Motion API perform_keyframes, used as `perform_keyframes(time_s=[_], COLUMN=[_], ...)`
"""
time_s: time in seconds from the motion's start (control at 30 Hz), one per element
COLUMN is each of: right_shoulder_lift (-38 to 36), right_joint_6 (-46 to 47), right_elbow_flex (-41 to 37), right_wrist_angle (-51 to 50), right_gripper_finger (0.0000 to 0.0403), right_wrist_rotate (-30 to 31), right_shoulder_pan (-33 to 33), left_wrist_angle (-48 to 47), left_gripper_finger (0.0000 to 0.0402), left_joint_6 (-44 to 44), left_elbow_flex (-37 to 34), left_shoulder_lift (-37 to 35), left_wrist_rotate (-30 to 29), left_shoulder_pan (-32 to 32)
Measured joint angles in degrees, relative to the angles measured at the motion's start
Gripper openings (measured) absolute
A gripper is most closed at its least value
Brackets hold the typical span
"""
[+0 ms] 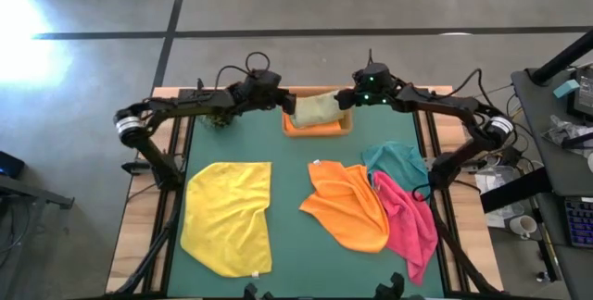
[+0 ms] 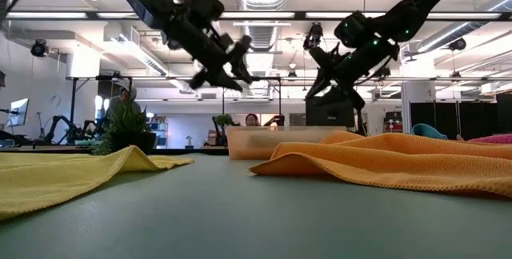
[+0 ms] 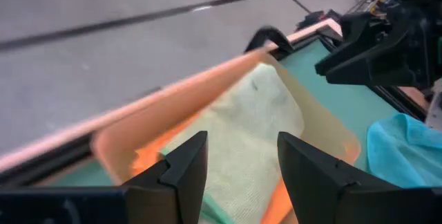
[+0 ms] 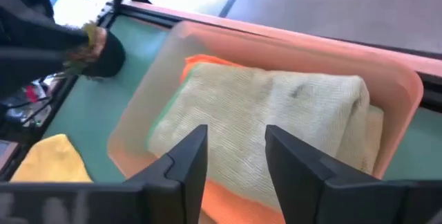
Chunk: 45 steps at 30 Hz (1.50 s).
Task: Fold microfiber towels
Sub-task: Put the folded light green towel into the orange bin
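A folded olive green towel (image 1: 315,108) lies in the tan tray (image 1: 320,131) at the table's far edge, on top of a folded orange towel (image 4: 202,63). My left gripper (image 3: 238,175) hovers open above the tray's left end. My right gripper (image 4: 236,160) hovers open above its right end. Neither has anything between its fingers. Spread flat on the green mat are a yellow towel (image 1: 229,215) at the near left, and an orange towel (image 1: 347,206), a pink towel (image 1: 408,221) and a teal towel (image 1: 394,159) overlapping at the right.
A small green plant ball (image 1: 218,119) stands left of the tray, under my left arm. The two grippers face each other closely over the tray (image 2: 272,141). Bare mat shows between the yellow and orange towels. People sit in the room beyond the table.
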Motion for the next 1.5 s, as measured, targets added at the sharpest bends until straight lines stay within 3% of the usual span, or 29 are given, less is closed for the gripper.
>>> perform_keyframes(time_s=[0.13,0.23,0.43,0.57,0.67,0.87,1.23,1.5], right_shoulder_lift=[-0.94,0.32,5.31,9.87,14.29,21.28,28.97,25.47], right_joint_6=[-4.18,-6.17,-8.76,-14.24,-19.84,-25.67,-26.37,-29.91], right_elbow_flex=[0.02,0.15,4.70,11.47,17.17,25.78,33.08,35.03], right_wrist_angle=[0.95,2.92,2.49,-7.48,-19.18,-30.27,-36.41,-38.53], right_gripper_finger=[0.0136,0.0130,0.0125,0.0125,0.0125,0.0125,0.0123,0.0123], right_wrist_rotate=[-0.26,-4.82,-7.25,-6.45,-2.29,0.49,3.58,3.54], right_shoulder_pan=[0.00,-0.04,0.94,0.90,1.03,1.47,1.81,2.05], left_wrist_angle=[-4.30,-7.92,-23.18,-33.06,-36.25,-38.23,-43.52,-43.52], left_gripper_finger=[0.0160,0.0160,0.0160,0.0160,0.0160,0.0160,0.0160,0.0160], left_joint_6=[2.64,3.66,3.42,2.95,1.65,-1.49,-7.72,-10.64], left_elbow_flex=[0.27,0.22,0.18,-0.05,-0.46,-0.91,-3.35,-4.58], left_shoulder_lift=[-5.51,-9.63,-16.30,-18.16,-18.22,-17.92,-17.92,-17.96], left_wrist_rotate=[-1.43,-1.60,-2.53,-4.57,-5.56,-7.41,-7.47,-6.99], left_shoulder_pan=[0.00,-0.21,-1.81,-4.46,-6.86,-10.86,-16.70,-19.79])
